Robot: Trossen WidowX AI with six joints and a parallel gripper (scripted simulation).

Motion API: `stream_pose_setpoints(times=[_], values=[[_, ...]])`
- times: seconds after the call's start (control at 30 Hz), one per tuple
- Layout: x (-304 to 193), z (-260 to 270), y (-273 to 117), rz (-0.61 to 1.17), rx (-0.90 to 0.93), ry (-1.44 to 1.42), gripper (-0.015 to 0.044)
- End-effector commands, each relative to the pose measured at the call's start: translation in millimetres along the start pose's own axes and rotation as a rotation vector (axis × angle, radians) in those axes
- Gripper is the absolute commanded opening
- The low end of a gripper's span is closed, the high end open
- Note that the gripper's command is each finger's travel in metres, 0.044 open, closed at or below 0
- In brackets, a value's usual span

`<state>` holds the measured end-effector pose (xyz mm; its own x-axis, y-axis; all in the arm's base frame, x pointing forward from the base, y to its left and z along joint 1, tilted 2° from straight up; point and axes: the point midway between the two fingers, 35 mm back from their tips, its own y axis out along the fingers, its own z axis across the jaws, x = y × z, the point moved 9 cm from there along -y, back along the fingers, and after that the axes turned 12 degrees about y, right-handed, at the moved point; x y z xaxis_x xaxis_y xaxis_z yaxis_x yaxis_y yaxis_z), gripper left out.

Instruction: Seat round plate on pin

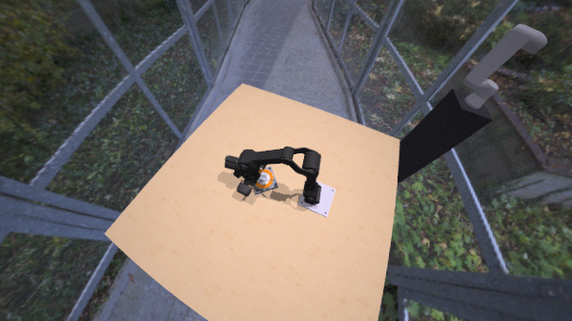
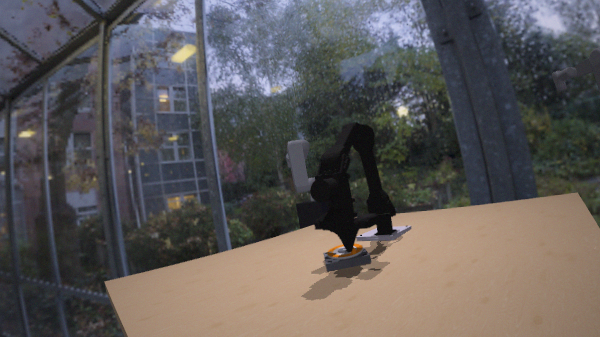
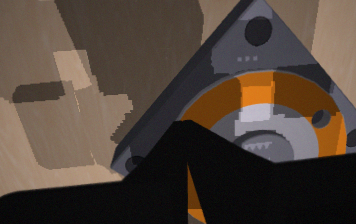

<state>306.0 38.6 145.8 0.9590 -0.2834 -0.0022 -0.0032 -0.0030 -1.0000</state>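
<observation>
Wrist view: my pincer (image 3: 189,167) fills the lower part as a dark mass, its two fingers pressed together with only a thin seam between them, pinching nothing.
Pincer tip: it points down over the near edge of the round plate (image 3: 220,102); I cannot tell whether it touches the plate.
Plate: orange ring around a grey inner disc, lying on the dark grey square base (image 3: 165,125), directly beyond and under my fingertips.
Orange tab (image 3: 257,90): I cannot make it out.
Hole (image 3: 321,119): a dark round hole sits in the orange ring, off to the right; the pin I cannot make out.
Post (image 3: 262,142): a pale round hub at the plate's centre, just beyond my fingers, partly hidden by them.
Base corners: one dark round hole (image 3: 258,30) at the far corner, another near my left finger.
Exterior view: my pincer (image 2: 346,246) comes down steeply onto the plate (image 2: 345,251), which sits on the bench (image 2: 450,281).
</observation>
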Motion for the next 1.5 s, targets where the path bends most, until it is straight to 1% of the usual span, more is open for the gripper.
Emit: stream_pose_setpoints(times=[0.0, 0.97, 1.47], values=[[-6.9, 1.9, 0.6, 0.009, 0.004, 0.000, 0.0000], [-43.8, -2.3, -2.9, 0.012, 0.004, 0.000, 0.0000], [-51.4, -7.7, -4.0, 0.012, 0.003, 0.000, 0.0000]])
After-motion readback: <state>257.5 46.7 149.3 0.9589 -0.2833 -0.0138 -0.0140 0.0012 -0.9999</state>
